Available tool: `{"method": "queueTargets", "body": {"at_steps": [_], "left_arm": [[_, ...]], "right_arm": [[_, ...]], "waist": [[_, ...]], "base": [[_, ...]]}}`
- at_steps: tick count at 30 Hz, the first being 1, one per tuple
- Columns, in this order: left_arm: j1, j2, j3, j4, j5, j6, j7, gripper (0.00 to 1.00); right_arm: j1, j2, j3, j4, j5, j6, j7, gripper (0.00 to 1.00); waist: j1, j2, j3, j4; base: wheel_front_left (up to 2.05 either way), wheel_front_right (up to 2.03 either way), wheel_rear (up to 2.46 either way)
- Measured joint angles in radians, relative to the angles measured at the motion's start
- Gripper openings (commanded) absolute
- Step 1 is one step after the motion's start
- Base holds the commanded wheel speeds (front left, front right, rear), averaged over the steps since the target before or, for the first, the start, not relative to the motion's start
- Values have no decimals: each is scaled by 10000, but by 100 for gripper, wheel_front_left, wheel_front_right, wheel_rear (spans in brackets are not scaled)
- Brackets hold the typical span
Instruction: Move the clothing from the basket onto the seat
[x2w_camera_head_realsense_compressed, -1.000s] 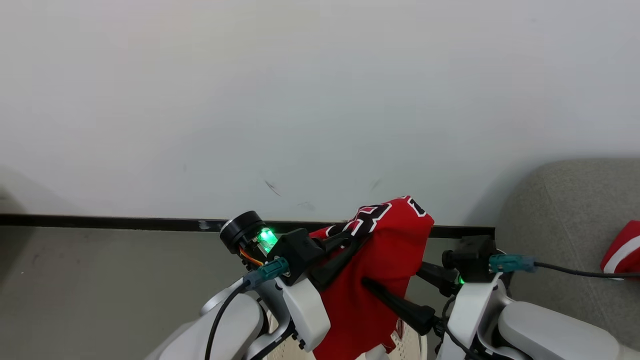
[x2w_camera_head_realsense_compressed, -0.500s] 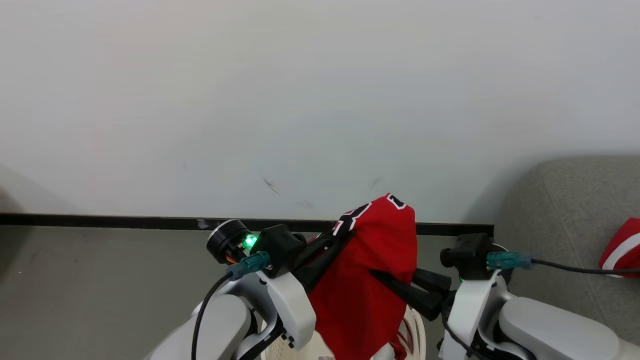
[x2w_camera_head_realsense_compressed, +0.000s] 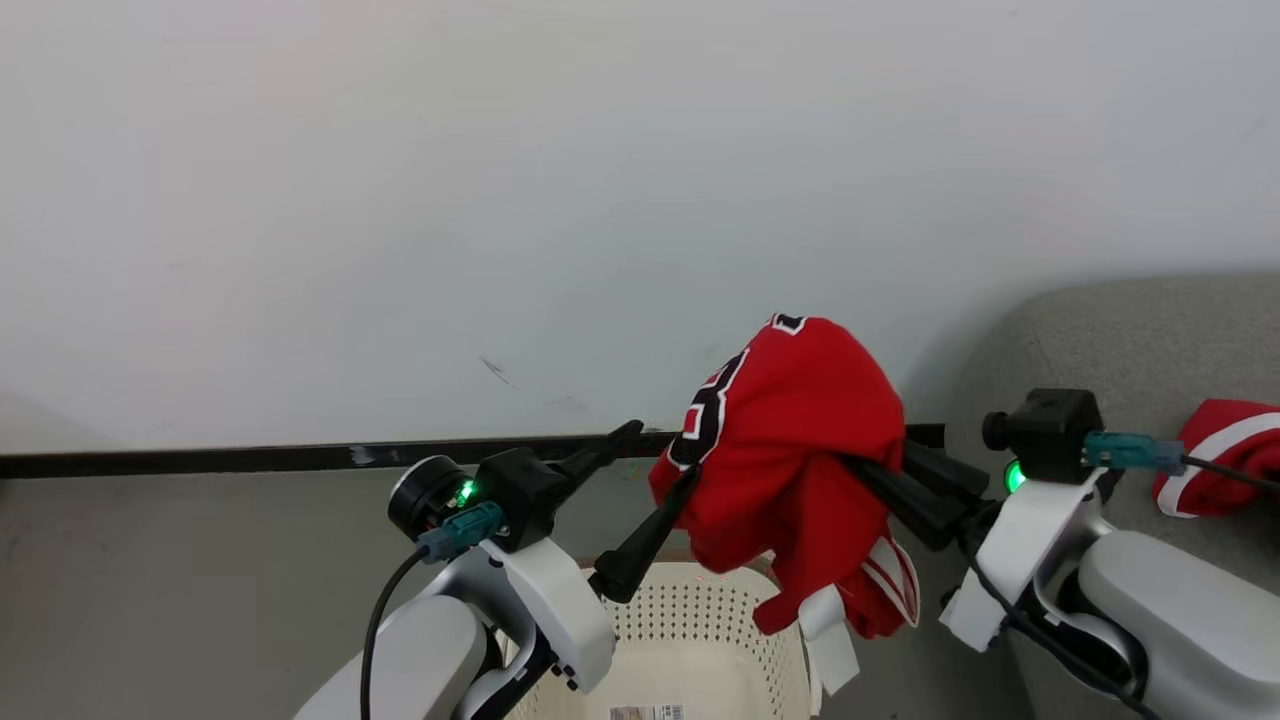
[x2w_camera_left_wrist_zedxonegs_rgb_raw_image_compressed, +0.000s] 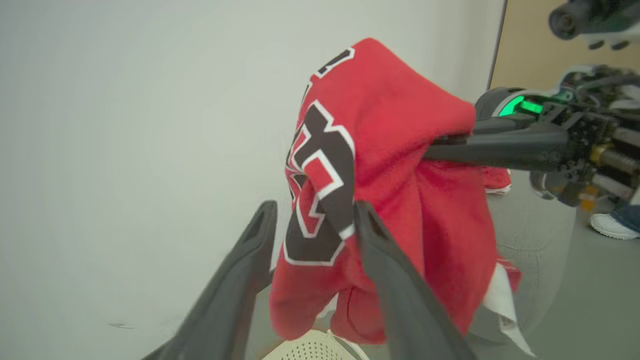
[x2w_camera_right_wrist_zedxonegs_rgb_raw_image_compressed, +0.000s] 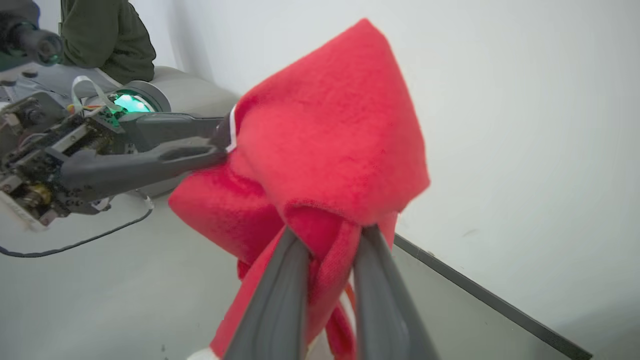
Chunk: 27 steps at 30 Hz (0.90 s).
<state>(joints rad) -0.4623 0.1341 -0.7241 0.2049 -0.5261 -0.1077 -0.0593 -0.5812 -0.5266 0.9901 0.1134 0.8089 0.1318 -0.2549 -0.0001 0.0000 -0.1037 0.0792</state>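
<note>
Jersey (x2w_camera_head_realsense_compressed: 800, 440) looks limp, light; right gripper (x2w_camera_right_wrist_zedxonegs_rgb_raw_image_compressed: 332, 235) clamped on a bunched fold mid-frame, the sound hold; left gripper (x2w_camera_head_realsense_compressed: 664, 450) spread, brushing cloth.

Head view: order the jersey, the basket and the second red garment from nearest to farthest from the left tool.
From the left tool:
1. Jersey, just to its right, against one finger.
2. Basket, below it at the bottom edge.
3. Second garment, far right, lying on the seat.
</note>
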Motion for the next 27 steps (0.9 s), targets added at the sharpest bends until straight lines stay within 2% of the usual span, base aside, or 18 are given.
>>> {"method": "queueTargets", "body": {"at_steps": [9, 16, 27], "left_arm": [[79, -21, 123, 13, -17, 2, -545, 100], [471, -146, -13, 46, -119, -6, -940, 100], [647, -284, -178, 236, -136, -10, -1323, 100]], "right_arm": [[400, -474, -1540, 27, -138, -2, 0, 0], [1519, -917, -3333, 138, -318, -10, 0, 0], [3353, -999, -5402, 58, -723, -10, 0, 0]], "waist": [[1, 0, 92, -449], [0, 0, 77, -953], [0, 0, -15, -1795]], "base": [[0, 0, 0], [0, 0, 0], [0, 0, 0]]}}
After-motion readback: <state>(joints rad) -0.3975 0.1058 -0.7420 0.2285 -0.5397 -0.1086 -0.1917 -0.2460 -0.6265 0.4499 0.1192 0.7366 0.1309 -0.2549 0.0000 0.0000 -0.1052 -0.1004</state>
